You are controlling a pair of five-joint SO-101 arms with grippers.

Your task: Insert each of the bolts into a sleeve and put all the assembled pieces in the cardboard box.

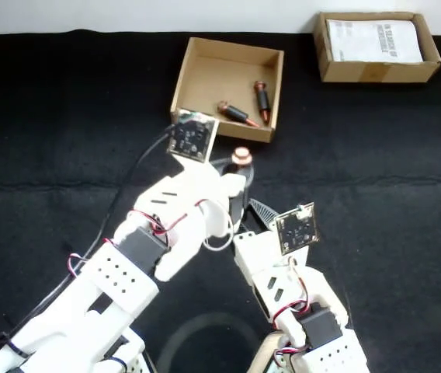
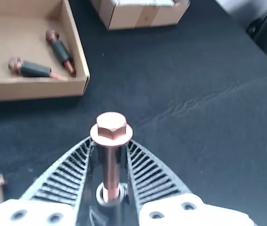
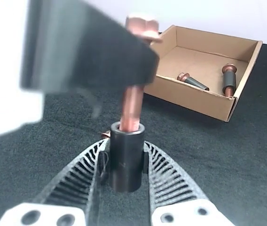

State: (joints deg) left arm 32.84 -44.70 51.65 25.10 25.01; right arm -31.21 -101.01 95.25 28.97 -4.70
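While my left claw [image 2: 110, 143] is holding the bolt [image 2: 111, 128], my right claw [image 3: 125, 146] is squeezing the sleeve [image 3: 125, 162] around the bolt's tip.

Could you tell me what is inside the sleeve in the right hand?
A copper bolt, gripped by the left hand, enters the open end of the sleeve. How deep it reaches is hidden by the sleeve wall.

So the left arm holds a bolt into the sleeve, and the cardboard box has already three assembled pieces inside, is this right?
Not quite. The cardboard box has two assembled pieces inside, not three; the high view shows it. The rest is right: the left arm's fingers hold the bolt into the sleeve.
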